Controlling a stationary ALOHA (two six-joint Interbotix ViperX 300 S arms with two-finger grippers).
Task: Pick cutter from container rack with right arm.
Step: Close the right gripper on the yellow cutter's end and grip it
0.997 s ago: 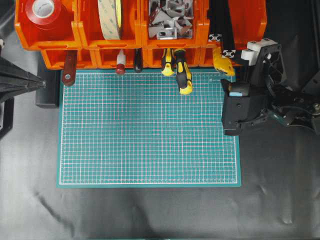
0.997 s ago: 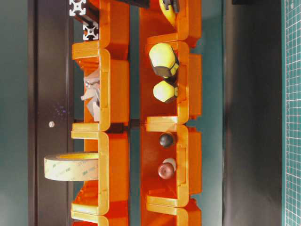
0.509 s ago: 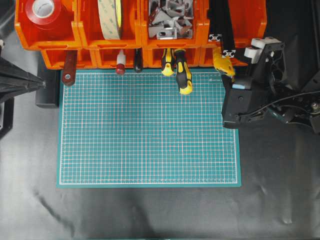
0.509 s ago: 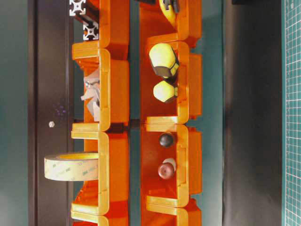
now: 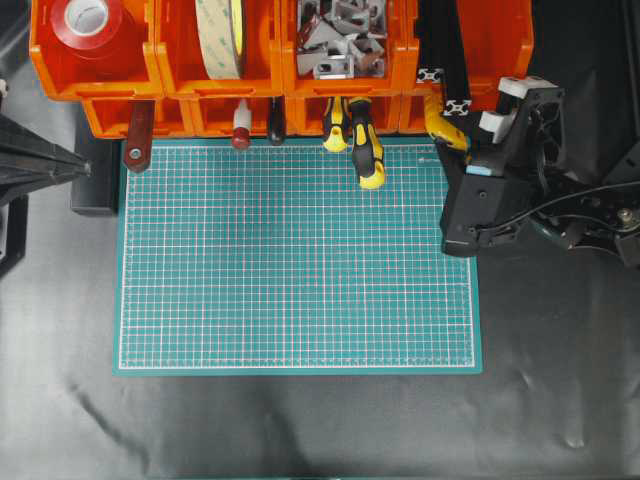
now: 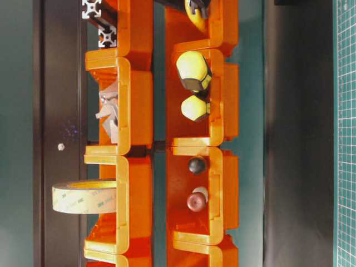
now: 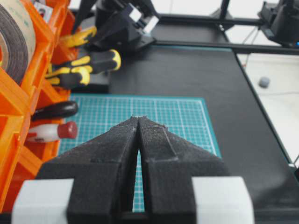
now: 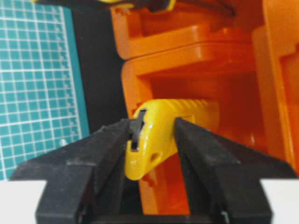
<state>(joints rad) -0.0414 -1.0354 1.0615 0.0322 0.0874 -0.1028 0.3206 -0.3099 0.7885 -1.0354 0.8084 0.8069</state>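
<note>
The yellow cutter (image 5: 440,120) pokes out of the lower right bin of the orange container rack (image 5: 160,80). In the right wrist view the cutter (image 8: 163,126) lies between the black fingers of my right gripper (image 8: 152,123), which press on both of its sides at the bin's mouth. From overhead, the right gripper (image 5: 452,140) is mostly hidden under its own wrist. My left gripper (image 7: 139,117) is shut with nothing in it, hovering to the left of the green mat (image 7: 177,116). The table-level view shows only the cutter's end (image 6: 194,11) at the top edge.
Two yellow-and-black screwdrivers (image 5: 365,150) stick out of the neighbouring bin over the green mat (image 5: 300,260). Red-handled tools (image 5: 138,140), tape rolls (image 5: 220,35), metal brackets (image 5: 340,35) and black extrusions (image 5: 445,50) fill other bins. The left arm's base (image 5: 30,165) sits at far left.
My right gripper has stayed at the rack and its jaws have narrowed from wide open onto the cutter. The left gripper has not moved.
</note>
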